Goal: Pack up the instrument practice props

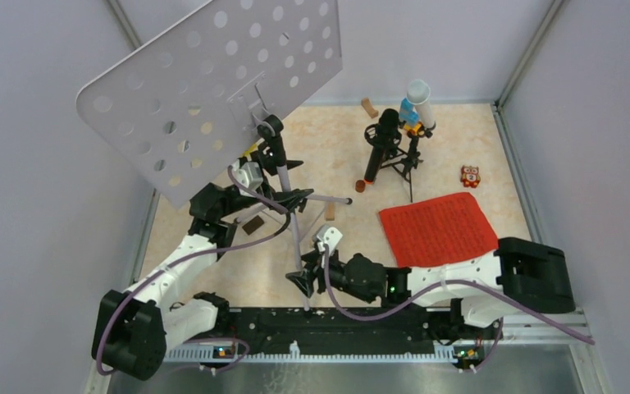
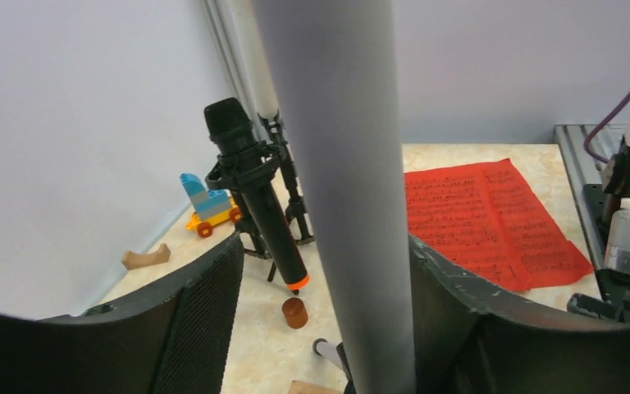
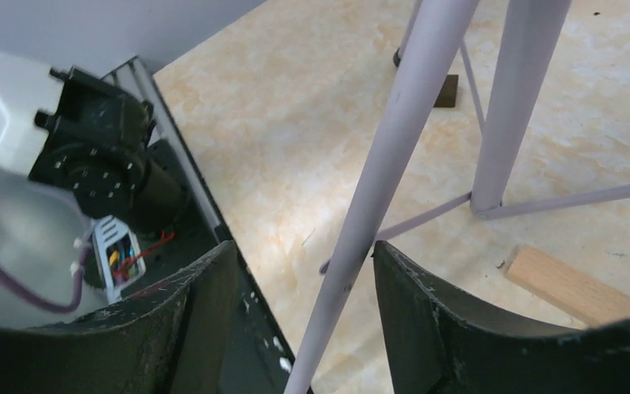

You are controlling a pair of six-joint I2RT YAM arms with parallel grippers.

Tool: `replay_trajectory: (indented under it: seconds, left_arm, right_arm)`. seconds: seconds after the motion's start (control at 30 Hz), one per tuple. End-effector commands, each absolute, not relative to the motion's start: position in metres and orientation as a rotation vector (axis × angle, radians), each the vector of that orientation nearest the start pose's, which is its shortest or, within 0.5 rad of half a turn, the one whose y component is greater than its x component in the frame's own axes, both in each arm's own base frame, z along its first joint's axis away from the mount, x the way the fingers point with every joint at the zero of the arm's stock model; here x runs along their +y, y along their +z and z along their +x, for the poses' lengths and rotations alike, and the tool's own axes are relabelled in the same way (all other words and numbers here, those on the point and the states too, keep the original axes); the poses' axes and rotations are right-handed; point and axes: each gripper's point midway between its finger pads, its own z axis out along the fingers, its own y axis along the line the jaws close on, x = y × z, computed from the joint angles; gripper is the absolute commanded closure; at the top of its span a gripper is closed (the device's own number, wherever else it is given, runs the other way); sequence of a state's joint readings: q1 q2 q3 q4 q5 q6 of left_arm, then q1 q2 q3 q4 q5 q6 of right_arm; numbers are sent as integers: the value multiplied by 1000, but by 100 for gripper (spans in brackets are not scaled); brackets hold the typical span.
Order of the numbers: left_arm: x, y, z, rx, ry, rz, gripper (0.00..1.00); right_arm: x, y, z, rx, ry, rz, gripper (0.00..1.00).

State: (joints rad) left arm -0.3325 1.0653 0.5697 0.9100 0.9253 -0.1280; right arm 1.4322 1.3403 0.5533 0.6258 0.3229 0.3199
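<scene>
The grey perforated music-stand plate [image 1: 213,90] stands tilted on its silver tripod at the back left. My left gripper [image 1: 295,199] is open around the stand's upright pole [image 2: 353,164], and the pole touches the right finger. My right gripper [image 1: 303,283] is open around a slanting tripod leg [image 3: 369,197] near the table's front edge. The black microphone [image 1: 375,152] with its orange end [image 2: 297,281] hangs in a shock mount on a small black tripod [image 1: 402,160]. A white tube [image 1: 421,103] stands behind it. Red sheet-music pages [image 1: 439,228] lie flat at the right.
A blue-and-orange toy car [image 1: 410,115] sits by the white tube. Wooden blocks lie about: an arch [image 1: 368,107], a brown cylinder [image 1: 360,186], a light block [image 1: 330,210], a dark one [image 1: 253,225]. A small orange toy [image 1: 470,176] lies at the right. Walls enclose three sides.
</scene>
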Motion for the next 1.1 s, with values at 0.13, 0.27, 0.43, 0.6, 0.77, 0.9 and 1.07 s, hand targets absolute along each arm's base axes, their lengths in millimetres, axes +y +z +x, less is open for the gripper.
replay_trajectory:
  seconds: [0.13, 0.27, 0.43, 0.6, 0.77, 0.9, 1.07]
  left_arm:
    - [-223, 300, 274, 1089, -779, 858, 18]
    - [-219, 305, 278, 1092, -741, 835, 17]
    - [-218, 308, 286, 1109, -733, 817, 6]
    - [-213, 306, 295, 1142, -688, 793, 2]
    - [-193, 306, 313, 1195, -572, 688, 13]
    - [-182, 308, 317, 1189, -529, 628, 8]
    - [-183, 301, 319, 1212, -560, 604, 1]
  right_arm:
    - [408, 184, 169, 1692, 934, -353, 91]
    - [408, 194, 191, 1683, 913, -289, 100]
    - [415, 198, 213, 1666, 857, -269, 100]
    - [424, 198, 225, 1659, 830, -294, 100]
    - [425, 193, 209, 1659, 903, -375, 90]
    - [413, 193, 190, 1692, 959, -429, 60]
    - [385, 189, 176, 1801, 946, -431, 38]
